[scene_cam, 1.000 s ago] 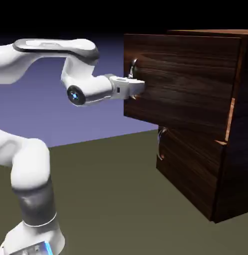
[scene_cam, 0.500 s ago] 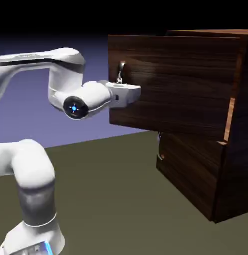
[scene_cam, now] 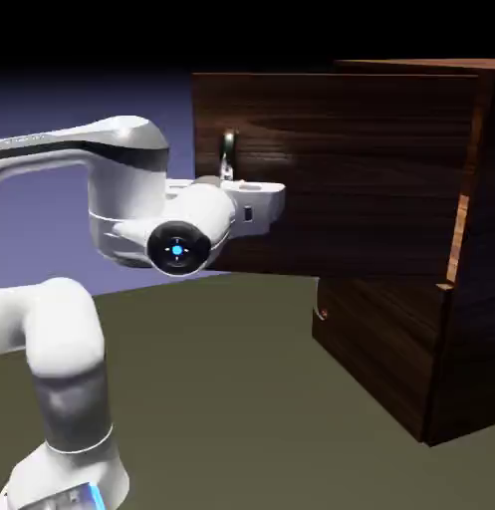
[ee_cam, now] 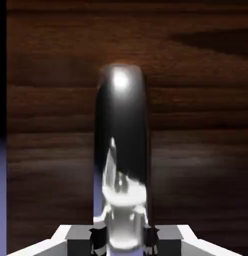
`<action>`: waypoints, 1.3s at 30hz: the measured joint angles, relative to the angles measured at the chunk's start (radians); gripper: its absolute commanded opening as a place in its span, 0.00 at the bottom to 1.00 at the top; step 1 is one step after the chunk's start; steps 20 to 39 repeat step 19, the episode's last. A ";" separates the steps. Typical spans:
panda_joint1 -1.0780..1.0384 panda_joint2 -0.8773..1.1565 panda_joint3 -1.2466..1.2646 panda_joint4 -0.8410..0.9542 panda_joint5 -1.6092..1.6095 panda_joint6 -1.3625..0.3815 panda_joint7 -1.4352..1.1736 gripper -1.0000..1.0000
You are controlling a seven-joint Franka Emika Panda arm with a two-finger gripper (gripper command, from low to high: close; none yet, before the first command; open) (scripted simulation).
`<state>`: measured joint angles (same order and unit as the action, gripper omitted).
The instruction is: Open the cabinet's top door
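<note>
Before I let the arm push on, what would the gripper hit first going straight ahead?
Probably the metal handle between its fingertips, then the top door's wood behind; the depth between them is hard to judge.

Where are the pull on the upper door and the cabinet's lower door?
Upper door's handle (ee_cam: pixel 122 112): hand view, its dark curved upper part.
Lower door (scene_cam: pixel 380 344): exterior view, its wooden front.

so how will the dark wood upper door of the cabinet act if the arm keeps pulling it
The dark wood-grain upper door looks like a stiff flat panel, so it should swing as one piece rather than bend. Its far edge meets the cabinet, so it will probably turn about that side. The curved shiny metal handle looks smooth and might slip.
</note>
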<state>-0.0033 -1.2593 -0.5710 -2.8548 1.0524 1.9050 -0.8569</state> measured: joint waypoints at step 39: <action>0.471 0.242 -0.622 0.606 -0.425 -0.635 -0.019 1.00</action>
